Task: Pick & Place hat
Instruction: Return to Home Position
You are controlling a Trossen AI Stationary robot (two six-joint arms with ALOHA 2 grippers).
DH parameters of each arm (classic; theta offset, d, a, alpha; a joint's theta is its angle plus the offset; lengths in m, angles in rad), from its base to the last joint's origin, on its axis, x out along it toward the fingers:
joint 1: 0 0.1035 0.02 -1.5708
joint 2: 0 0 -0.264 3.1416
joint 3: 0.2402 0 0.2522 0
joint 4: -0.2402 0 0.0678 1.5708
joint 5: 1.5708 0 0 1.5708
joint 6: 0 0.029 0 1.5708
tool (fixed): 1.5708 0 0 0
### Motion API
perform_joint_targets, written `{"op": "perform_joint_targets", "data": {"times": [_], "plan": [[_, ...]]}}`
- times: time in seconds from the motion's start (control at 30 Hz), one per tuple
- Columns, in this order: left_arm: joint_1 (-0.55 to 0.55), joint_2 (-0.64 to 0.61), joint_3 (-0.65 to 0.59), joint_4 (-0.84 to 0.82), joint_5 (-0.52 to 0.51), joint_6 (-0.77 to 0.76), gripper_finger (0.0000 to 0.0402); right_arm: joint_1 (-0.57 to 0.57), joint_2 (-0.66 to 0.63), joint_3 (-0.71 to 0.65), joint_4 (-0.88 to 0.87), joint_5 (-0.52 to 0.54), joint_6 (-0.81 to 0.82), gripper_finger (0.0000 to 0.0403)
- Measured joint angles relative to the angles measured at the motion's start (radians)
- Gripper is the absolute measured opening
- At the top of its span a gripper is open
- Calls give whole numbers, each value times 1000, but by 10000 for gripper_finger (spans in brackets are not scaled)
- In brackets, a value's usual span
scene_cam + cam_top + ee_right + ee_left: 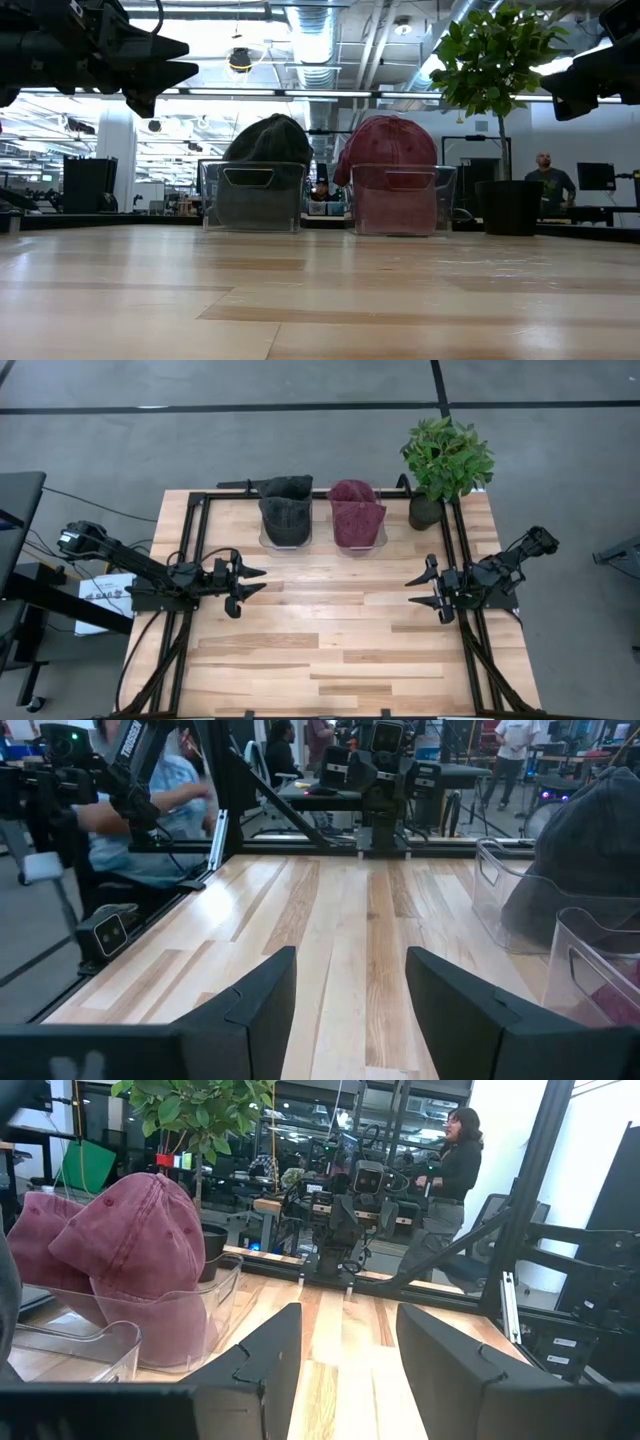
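A dark grey hat sits in a clear bin at the table's far side, and a maroon hat sits in the clear bin to its right. In the left wrist view the maroon hat shows, in the right wrist view the grey hat. My left gripper hovers open over the table's left part. My right gripper hovers open over the right part. Both point toward the table's middle, well short of the bins.
A potted plant stands at the far right corner, right of the maroon hat's bin. Bare wooden tabletop lies between and in front of the grippers. A black frame runs along the table's sides. People are in the room behind.
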Motion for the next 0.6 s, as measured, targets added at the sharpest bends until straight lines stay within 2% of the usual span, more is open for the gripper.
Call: {"op": "perform_joint_targets", "data": {"times": [0.6], "plan": [[0,0,0,0,0,0,163,0,0,0,0,0,0,176]]}}
